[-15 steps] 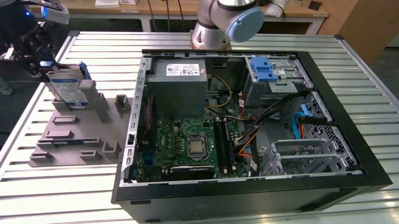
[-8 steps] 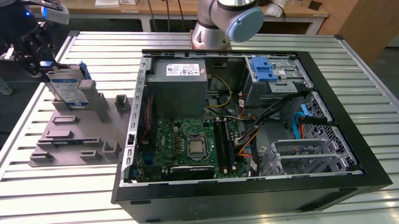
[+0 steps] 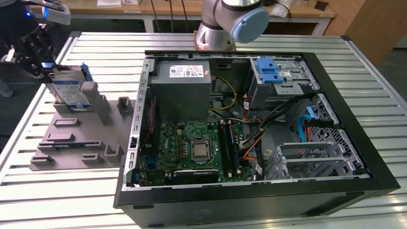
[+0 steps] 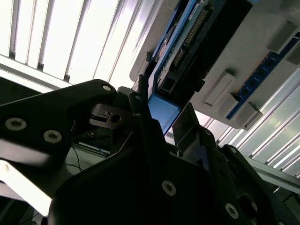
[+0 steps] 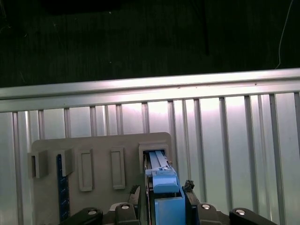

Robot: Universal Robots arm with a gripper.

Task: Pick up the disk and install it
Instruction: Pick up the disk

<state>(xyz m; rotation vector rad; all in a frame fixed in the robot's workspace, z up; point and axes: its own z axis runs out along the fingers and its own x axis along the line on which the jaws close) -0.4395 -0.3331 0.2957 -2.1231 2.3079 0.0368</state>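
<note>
The disk (image 3: 68, 93) stands on edge in a slot of the grey fixture plate (image 3: 70, 138) at the exterior view's left. Its blue-and-white label faces the camera and blue rails run along its edges. My gripper (image 3: 45, 64) sits at the disk's upper far end. In the first wrist view the disk's blue rail (image 5: 161, 180) lies between my black fingers (image 5: 189, 187), which are closing on both its sides. My gripper (image 5: 163, 188) is closing on the disk. The second wrist view shows the disk's underside and connector (image 4: 183, 61) above the fixture.
An open computer case (image 3: 254, 119) lies on the slatted metal table (image 3: 51, 191), right of the fixture. It holds a grey power supply (image 3: 181, 90), a motherboard (image 3: 190, 152) and a silver drive cage with a blue latch (image 3: 273, 71). The arm's base (image 3: 219, 24) stands behind the case.
</note>
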